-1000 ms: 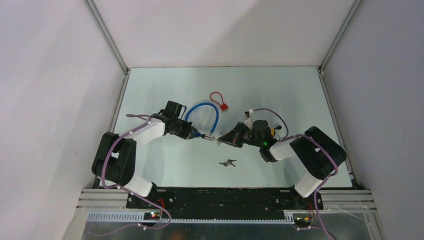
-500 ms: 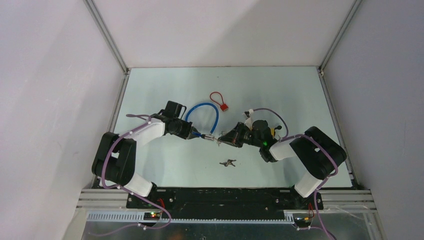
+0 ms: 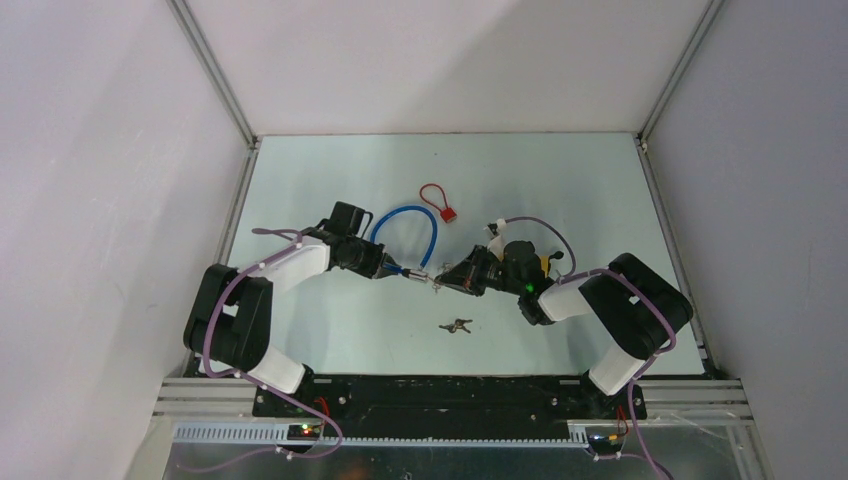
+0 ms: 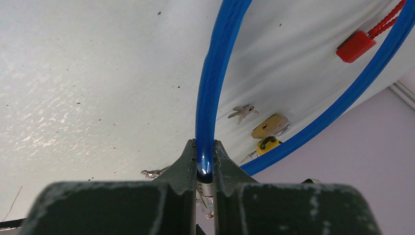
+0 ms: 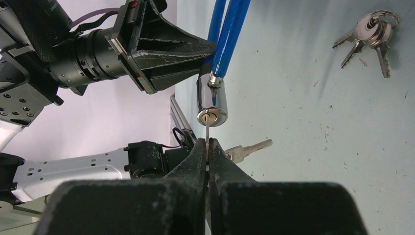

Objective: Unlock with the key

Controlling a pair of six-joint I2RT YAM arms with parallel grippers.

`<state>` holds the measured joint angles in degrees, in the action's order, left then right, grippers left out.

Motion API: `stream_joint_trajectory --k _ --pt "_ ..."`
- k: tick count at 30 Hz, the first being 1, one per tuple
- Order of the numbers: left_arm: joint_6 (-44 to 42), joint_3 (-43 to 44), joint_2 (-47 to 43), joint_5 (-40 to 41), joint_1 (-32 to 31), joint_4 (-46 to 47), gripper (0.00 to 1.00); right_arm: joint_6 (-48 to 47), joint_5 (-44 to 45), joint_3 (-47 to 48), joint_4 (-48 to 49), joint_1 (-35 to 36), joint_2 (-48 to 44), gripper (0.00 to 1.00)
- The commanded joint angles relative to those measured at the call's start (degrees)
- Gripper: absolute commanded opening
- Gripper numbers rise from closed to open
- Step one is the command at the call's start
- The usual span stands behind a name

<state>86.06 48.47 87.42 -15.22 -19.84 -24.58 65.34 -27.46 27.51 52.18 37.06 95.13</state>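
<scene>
A blue cable lock (image 3: 408,228) loops over the table; its silver cylinder (image 5: 212,101) hangs between the two grippers. My left gripper (image 3: 393,268) is shut on the blue cable (image 4: 207,112) just behind the cylinder. My right gripper (image 3: 447,279) is shut on a thin key (image 5: 207,131) whose tip sits in the brass keyhole of the cylinder. A second key (image 5: 248,148) on the same ring sticks out beside my right fingers.
A spare bunch of keys (image 3: 456,325) lies near the front of the table, and also shows in the right wrist view (image 5: 370,36). A small red cable lock (image 3: 438,201) lies further back. A brass padlock (image 4: 270,126) and a yellow one (image 4: 268,144) lie by the right arm.
</scene>
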Motion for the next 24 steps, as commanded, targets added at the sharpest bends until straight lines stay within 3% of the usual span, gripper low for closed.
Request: stream_joint_trajectory --k 1,24 --pt "1.0 0.5 -2.3 -1.6 0.0 1.9 0.00 -0.2 -0.2 1.3 1.9 0.6 -0.5 0.00" --pt "0.5 -0.1 -2.6 -2.0 0.3 1.8 0.00 0.4 0.2 0.5 -0.8 0.5 -2.8 0.00"
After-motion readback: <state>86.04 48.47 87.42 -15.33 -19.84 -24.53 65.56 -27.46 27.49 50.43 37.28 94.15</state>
